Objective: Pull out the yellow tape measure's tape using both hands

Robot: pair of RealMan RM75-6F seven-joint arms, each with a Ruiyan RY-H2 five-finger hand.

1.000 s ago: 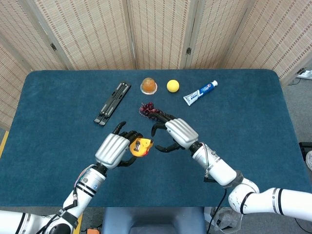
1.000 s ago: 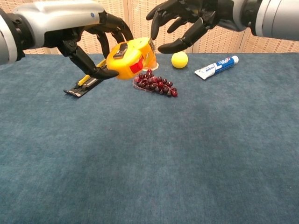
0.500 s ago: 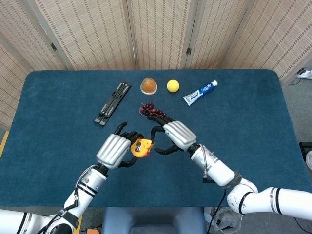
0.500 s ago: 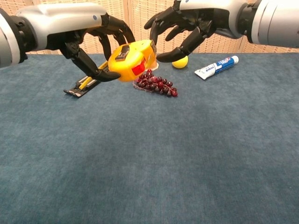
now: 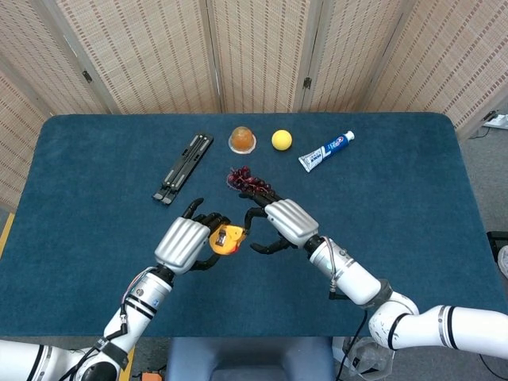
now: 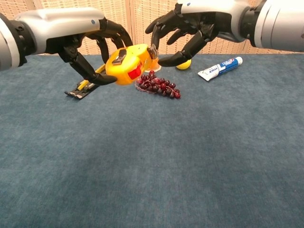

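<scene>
The left hand (image 6: 90, 47) grips the yellow tape measure (image 6: 127, 64) above the tabletop (image 6: 190, 156). The right hand (image 6: 185, 31), fingers spread and empty, hovers just beside its tape end. The rigid, smooth case likely needs a firm hold; pinch the small end hook.

No readable text anywhere; toothpaste tube (image 5: 326, 150) has blue and red print, too small to make out.
</scene>
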